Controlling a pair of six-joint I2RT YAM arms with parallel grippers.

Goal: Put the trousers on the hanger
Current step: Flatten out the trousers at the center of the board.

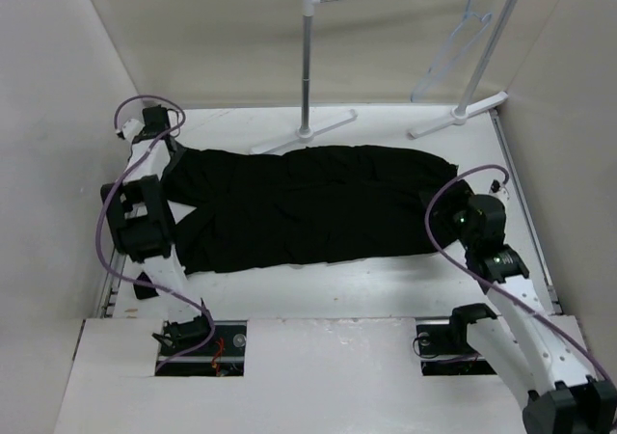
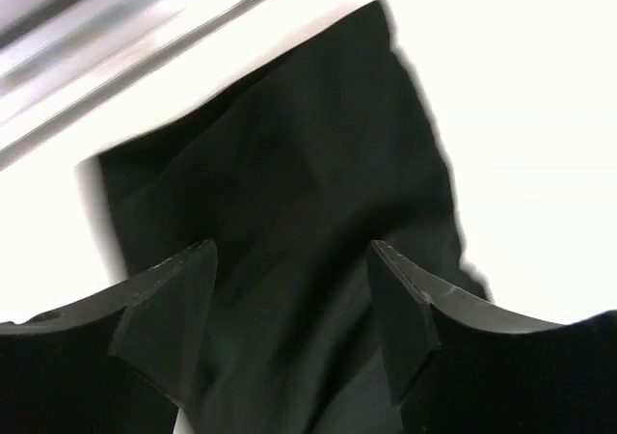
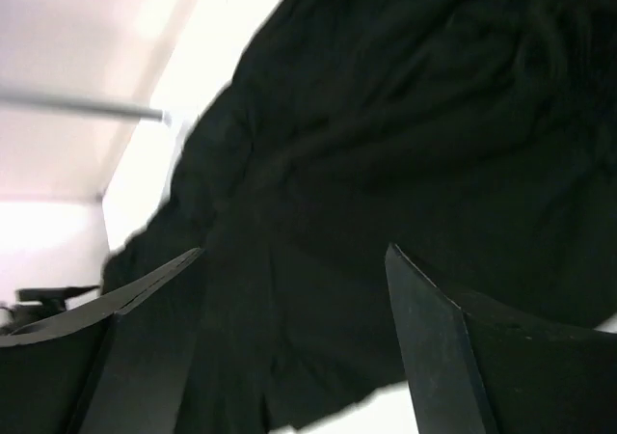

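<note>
Two tools are being held apart above the cloth: the left tool (image 2: 289, 299) is being shown with its dark, wedge-shaped jaws spread and nothing pinched between them, and the right tool (image 3: 294, 299) is likewise being shown spread wide, with only fabric lying beneath the gap. Nothing of the placing is being seen as done. The trousers (image 1: 308, 207) are being displayed lying flat across the white counter (image 1: 386, 280), legs side by side, stretching from the left side to the right. The hanger (image 1: 453, 48) is being carried by the rail of the garment rack (image 1: 307, 58) at the far right corner, well apart from the cloth. By judgement, the gripping, the lifting and the draping over the hanger bar are all being left to do. The trousers are being read as soft, matt black cloth, creased in shallow folds and likely to sag and slip when gripped. The hanger is being seen as a thin, pale, triangular frame with a small hook, likely to swing when touched. The rack is being seen as thin silver-grey tubing on flat feet.
</note>
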